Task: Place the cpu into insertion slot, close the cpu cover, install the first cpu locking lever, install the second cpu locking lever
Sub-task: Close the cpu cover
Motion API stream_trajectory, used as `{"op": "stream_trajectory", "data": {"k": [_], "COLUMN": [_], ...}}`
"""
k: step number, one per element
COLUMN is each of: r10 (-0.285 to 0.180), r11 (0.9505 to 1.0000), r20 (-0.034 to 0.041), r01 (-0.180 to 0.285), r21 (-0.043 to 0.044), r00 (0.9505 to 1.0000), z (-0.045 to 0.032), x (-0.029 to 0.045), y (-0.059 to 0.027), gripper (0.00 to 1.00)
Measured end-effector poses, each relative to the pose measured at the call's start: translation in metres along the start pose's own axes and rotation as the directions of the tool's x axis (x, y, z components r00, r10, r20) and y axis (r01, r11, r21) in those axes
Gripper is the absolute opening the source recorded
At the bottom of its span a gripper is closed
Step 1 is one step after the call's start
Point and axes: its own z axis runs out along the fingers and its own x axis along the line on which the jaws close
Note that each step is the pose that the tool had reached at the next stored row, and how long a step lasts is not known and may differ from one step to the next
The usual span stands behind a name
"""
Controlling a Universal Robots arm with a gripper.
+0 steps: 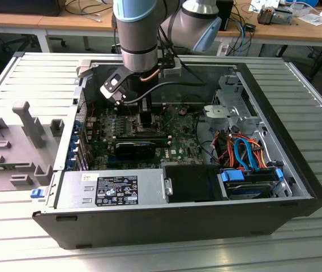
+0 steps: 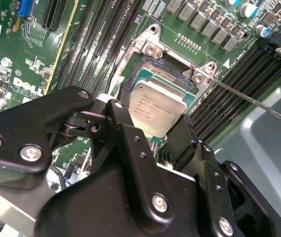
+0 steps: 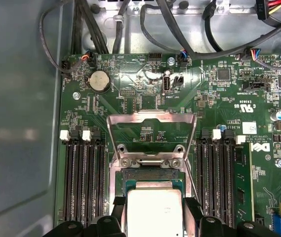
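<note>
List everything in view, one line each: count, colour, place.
computer case: one, black, lying open on the slatted table
motherboard: one, green, inside the case
cpu: one, silver-grey, between the gripper's fingers over the insertion slot
cpu cover: one, silvery, swung open beside the slot
locking levers: two, silvery wire, at opposite sides of the slot
memory slots: two banks, black, flanking the slot
coin battery: one, silver, on the board
power supply: one, grey, near corner, the exterior view's left
cables: several, orange and blue, the exterior view's right
robot arm: one, grey and blue, above the case
gripper: one, black, shut on the cpu
</note>
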Motion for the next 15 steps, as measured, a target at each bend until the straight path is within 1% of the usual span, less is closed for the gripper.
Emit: {"op": "stream_trajectory", "data": {"k": [2, 3, 7, 11, 15], "r10": [-0.002, -0.003, -0.004, -0.005, -0.004], "r11": [1.0000, 1.0000, 1.0000, 1.0000, 1.0000], "r20": [0.0033, 0.0086, 0.0174, 0.0222, 0.0225], "r01": [0.002, 0.003, 0.004, 0.005, 0.004], "r21": [0.0001, 0.0004, 0.0004, 0.0005, 0.0004], "r00": [1.0000, 1.0000, 0.9998, 0.9997, 0.9997], "z": [0.0021, 0.0032, 0.0068, 0.0128, 0.0164], "x": [0.0002, 0.0009, 0.0031, 0.0038, 0.0037], "y": [-0.0003, -0.0004, -0.0006, -0.0011, -0.0015], "gripper": [0.55, 0.55, 0.55, 0.55, 0.55]}}
